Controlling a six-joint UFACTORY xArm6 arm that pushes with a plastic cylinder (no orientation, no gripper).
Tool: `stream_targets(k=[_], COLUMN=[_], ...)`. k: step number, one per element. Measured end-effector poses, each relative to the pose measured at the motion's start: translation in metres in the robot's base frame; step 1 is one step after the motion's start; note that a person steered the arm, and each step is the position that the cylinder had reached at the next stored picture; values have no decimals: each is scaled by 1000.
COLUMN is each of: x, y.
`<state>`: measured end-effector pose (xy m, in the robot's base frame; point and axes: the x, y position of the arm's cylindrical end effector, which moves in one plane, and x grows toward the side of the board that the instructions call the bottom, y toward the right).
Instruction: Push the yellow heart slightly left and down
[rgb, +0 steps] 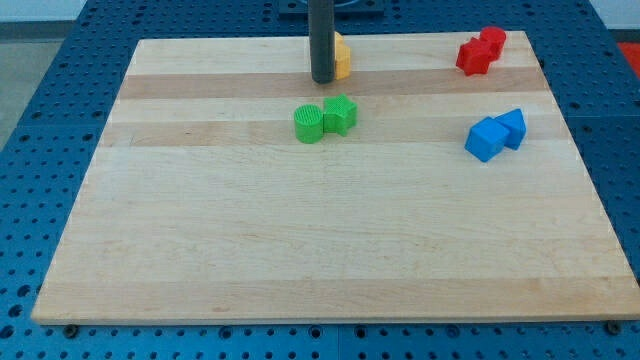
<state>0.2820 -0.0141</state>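
Camera view: my tip (323, 80), the lower end of a straight dark rod, rests on the pale wooden surface (330, 250) near the view's top edge, just left of the yellow block (342, 55). That block is mostly hidden behind the rod, so its heart shape cannot be confirmed. I judge the approach step to be in hand. The tip appears to touch the block's left side, which is the wrong side for a push left and down. The next move calls for rounding the block to its upper right. This arm carries no hand; there is nothing to open or clamp. Just below sit two ridged green blocks (325, 119), touching. Two red blocks (480, 51) and two blue blocks (496, 135) lie well apart at the view's right.
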Motion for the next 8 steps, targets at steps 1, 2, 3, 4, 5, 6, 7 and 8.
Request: stream_targets(k=[1,2,3,4,5,6,7,8], x=[3,22,40,64,103,138,143,130], y=[0,-15,-46,-71,-73,-62,-25,7])
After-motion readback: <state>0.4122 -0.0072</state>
